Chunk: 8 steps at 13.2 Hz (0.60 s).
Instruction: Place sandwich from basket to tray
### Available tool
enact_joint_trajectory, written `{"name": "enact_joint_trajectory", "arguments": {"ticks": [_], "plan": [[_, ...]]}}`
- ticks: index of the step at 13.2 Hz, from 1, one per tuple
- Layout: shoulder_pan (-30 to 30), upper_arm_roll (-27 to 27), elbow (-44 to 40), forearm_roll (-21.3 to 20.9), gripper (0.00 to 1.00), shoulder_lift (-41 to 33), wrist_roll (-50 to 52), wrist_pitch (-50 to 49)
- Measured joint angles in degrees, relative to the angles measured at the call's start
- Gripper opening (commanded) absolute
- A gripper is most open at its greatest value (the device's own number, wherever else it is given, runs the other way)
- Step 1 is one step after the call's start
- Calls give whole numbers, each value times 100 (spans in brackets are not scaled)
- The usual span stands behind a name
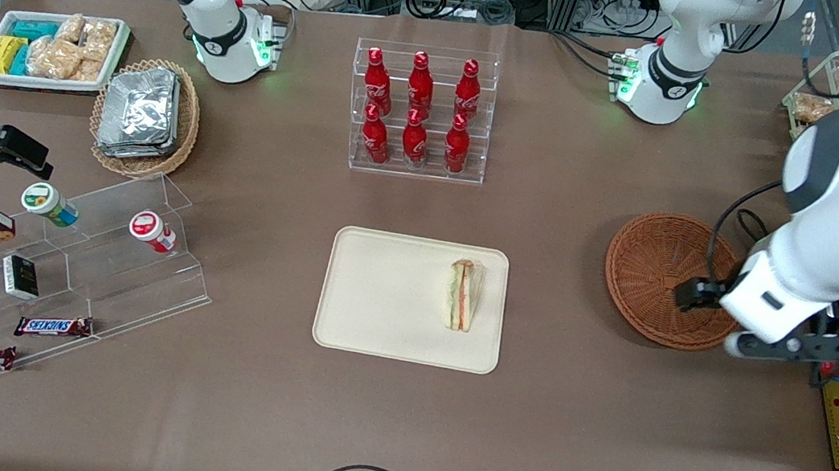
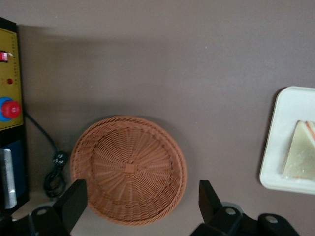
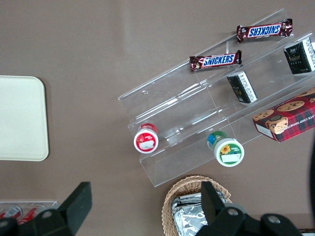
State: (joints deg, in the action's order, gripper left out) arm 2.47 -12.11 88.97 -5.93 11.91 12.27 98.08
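Lying on the flat rectangular cream-beige tray (image 1: 387, 296), in the centre of the front view, was the small triangular sandwich (image 1: 463, 295) of pale bread with green, orange and red layers along its cut edge. It rested on the part of the tray nearest to the working arm, close to the rim, and nothing was touching it.

At about the same depth, in the right part of the front view, stood the round shallow reddish-brown wicker basket (image 1: 654, 270) with nothing inside it. The left arm's gripper (image 2: 142, 199) hung above the basket, well apart from the sandwich. Its two dark fingers (image 2: 74, 201) were spread wide and held nothing, and in the wrist view the woven bottom of the basket showed between them. The same view showed the tray rim and one corner of the sandwich at the frame edge.

In the lower left of the front view a clear acrylic stepped shelf (image 1: 100, 258) carried two Snickers bars (image 1: 53, 326) and small jars.

Higher in the frame, near the top centre, a clear rack held six red bottles (image 1: 418, 110). In the upper left stood a lighter tan wicker basket with silver foil packs (image 1: 140, 113), and next to it a white bin of snack packs (image 1: 55, 50).
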Motion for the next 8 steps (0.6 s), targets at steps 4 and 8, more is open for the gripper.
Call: {"name": "enact_joint_trajectory", "arguments": {"ticks": [4, 8], "plan": [[-82, 472, 69, 126, 100, -597, -1078, -402], [-127, 497, 114, 161, 100, -1231, -1225, -749]]}}
